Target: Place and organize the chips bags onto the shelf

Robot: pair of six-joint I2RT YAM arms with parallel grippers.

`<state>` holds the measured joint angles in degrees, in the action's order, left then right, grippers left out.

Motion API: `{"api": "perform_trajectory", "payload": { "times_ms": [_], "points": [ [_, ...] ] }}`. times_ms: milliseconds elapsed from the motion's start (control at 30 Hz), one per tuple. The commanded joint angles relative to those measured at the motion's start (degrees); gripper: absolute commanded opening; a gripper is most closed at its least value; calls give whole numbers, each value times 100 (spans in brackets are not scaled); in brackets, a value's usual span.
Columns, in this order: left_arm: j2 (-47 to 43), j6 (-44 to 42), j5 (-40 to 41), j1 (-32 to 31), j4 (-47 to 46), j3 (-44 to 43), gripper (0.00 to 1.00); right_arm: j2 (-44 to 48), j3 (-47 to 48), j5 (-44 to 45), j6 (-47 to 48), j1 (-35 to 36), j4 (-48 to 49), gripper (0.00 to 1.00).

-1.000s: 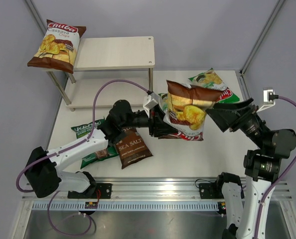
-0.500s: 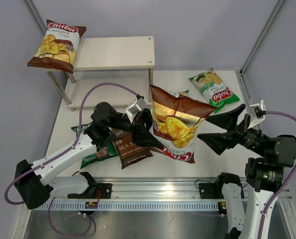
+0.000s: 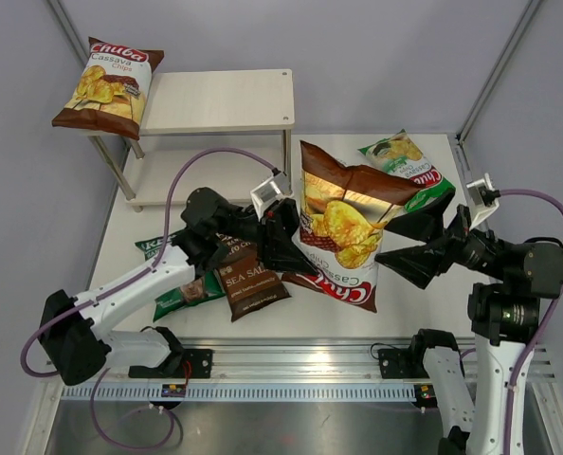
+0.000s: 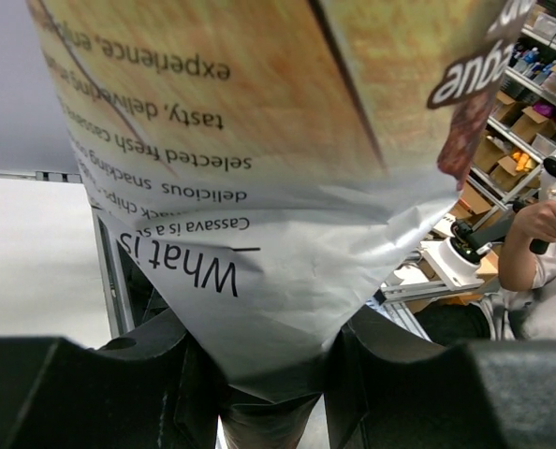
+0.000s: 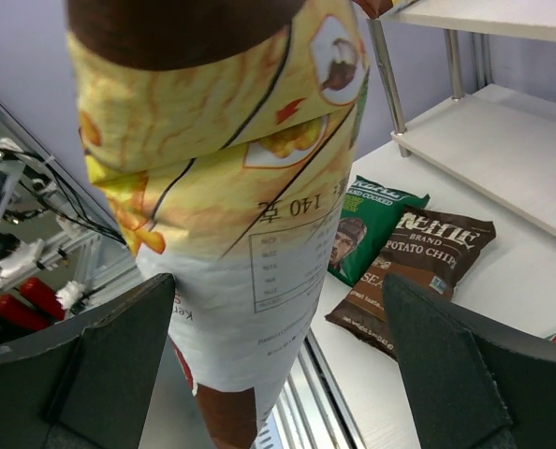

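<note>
My left gripper point(image 3: 286, 242) is shut on the lower edge of a brown Chuba Cassava bag point(image 3: 343, 223) and holds it upside down above the table. In the left wrist view the bag point(image 4: 259, 187) is pinched between the jaws of the left gripper point(image 4: 269, 374). My right gripper point(image 3: 407, 245) is open to the bag's right. In the right wrist view the right gripper point(image 5: 278, 374) straddles the bag point(image 5: 231, 215) without touching it. Another brown Chuba bag point(image 3: 108, 83) lies on the left end of the shelf's top board point(image 3: 225, 100).
A green Chuba bag point(image 3: 409, 166) lies at the back right. The Kettle Sea Salt bag point(image 3: 248, 280) and the dark green face bag point(image 3: 172, 251) lie under my left arm; both show in the right wrist view, the Kettle bag point(image 5: 418, 271) and the face bag point(image 5: 367, 234). The shelf's lower board point(image 3: 168, 180) is bare.
The held bag has risen slightly with the left gripper. The right gripper has shifted a little beside the bag with its jaws wide apart.
</note>
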<state>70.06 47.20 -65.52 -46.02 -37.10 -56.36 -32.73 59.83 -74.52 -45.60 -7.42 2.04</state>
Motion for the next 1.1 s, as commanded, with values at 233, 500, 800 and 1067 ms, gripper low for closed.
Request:
{"api": "perform_trajectory", "payload": {
  "times_ms": [233, 500, 800, 1067],
  "points": [
    [683, 342, 57, -21, -34, -1061, 9, -620, -138, -45, -1565, 153, 1648, 100],
    [1238, 1122, 91, 128, -402, -1290, 11, -972, -218, -168, -2576, 320, 2819, 99],
    [1475, 881, 197, 260, 245, -1421, 9, -1174, -51, 270, -1920, 329, 1892, 99],
    [1379, 711, 162, 348, 810, -1598, 21, -1288, -24, 807, -1064, 329, 1078, 44]
  ]
}}
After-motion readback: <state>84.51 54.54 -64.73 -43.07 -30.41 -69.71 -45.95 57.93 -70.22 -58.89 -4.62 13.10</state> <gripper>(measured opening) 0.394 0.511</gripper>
